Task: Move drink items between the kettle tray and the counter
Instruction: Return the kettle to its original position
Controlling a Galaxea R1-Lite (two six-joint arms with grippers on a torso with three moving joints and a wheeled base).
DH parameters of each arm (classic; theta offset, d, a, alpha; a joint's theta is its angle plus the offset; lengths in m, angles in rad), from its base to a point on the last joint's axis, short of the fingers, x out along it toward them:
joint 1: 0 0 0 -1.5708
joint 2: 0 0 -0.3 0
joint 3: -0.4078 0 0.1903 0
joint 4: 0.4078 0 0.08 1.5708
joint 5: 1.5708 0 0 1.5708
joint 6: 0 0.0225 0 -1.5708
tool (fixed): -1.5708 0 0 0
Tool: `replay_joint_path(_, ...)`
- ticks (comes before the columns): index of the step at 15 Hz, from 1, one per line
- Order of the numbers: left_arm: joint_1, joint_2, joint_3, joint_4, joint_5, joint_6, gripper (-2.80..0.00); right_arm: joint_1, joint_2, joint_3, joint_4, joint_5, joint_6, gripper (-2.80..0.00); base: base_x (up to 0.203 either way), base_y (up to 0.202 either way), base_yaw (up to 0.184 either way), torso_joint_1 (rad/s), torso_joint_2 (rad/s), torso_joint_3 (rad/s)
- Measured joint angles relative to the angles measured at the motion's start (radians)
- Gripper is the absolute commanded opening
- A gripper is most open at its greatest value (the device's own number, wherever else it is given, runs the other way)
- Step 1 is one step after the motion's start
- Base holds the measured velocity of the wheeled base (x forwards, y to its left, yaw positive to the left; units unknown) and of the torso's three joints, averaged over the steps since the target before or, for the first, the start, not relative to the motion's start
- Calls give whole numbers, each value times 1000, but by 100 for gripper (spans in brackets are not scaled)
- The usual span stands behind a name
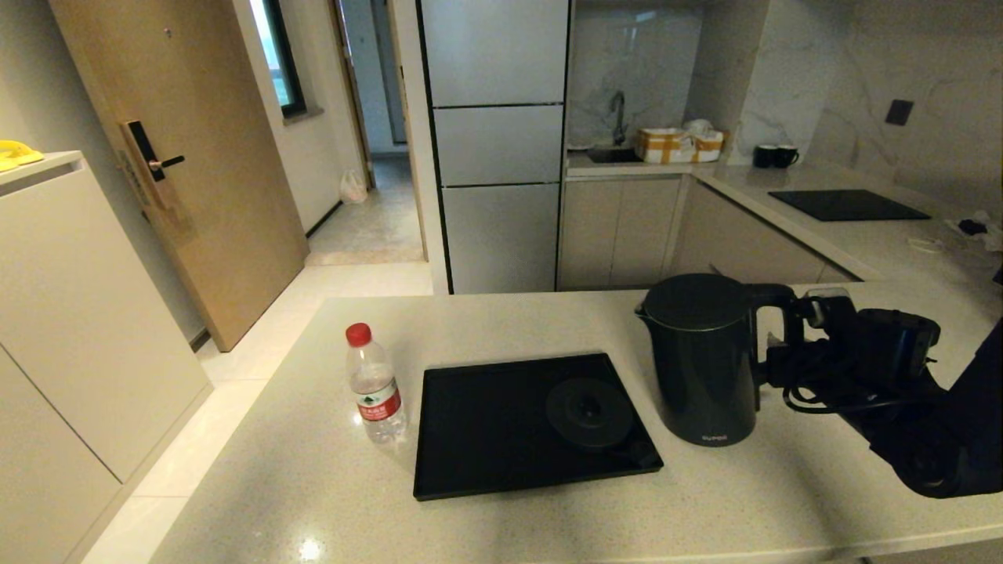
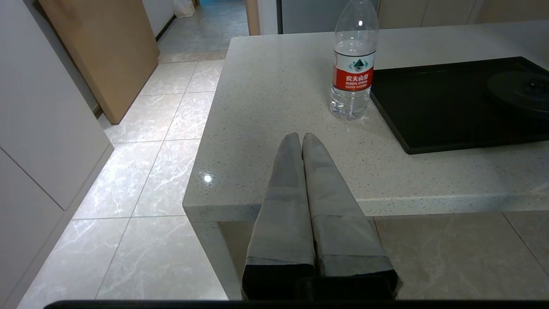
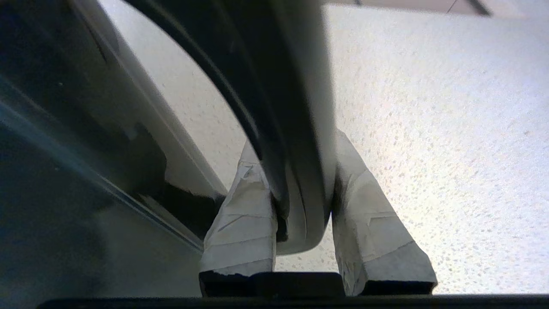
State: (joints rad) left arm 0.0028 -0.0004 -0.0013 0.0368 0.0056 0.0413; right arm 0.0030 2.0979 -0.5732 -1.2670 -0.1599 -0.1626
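Nearest, at the worktop's (image 1: 501, 501) front-left corner, the left gripper (image 2: 301, 138) hovers just above the front edge with its jaws pressed together and holding nothing; it shows only in the left wrist view. A little beyond its fingertips stands the water bottle (image 1: 374, 385), upright on the speckled stone, red cap on top and red label around its middle. It stands just beside the left edge of the kettle tray (image 1: 478, 439), apart from it by a thin strip of worktop.

That tray lies flat on the worktop in the middle of the scene. Its round base disc (image 1: 589, 413) sits toward the tray's right side, with nothing resting on it.

Just right of the tray, off it, the kettle (image 1: 701, 360) stands upright on the worktop, lid closed and spout turned left. Its loop handle (image 1: 772, 329) points right, toward the right gripper (image 1: 783, 352). In the right wrist view, the jaws are clamped on that handle, one taped finger (image 3: 240, 219) on each side of the dark curved bar. The right arm (image 1: 932, 439) reaches in from the right edge of the head view.

Farther back, past a strip of floor, a second grey worktop carries a black cooktop (image 1: 848, 204), and two black mugs (image 1: 774, 156) stand by the wall. A sink with a tap (image 1: 618, 117) lies to their left.
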Motion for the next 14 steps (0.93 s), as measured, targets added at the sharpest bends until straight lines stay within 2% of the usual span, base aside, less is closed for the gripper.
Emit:
replay_joint_path(6, 0, 0, 0, 0, 0, 0, -280, 65, -56, -6, 70, -35, 51, -280, 0, 0, 0, 0, 0, 0)
replay_joint_path(14, 0, 0, 0, 0, 0, 0, -280, 83, -122, -54, 156, -59, 62, -280, 0, 0, 0, 0, 0, 0)
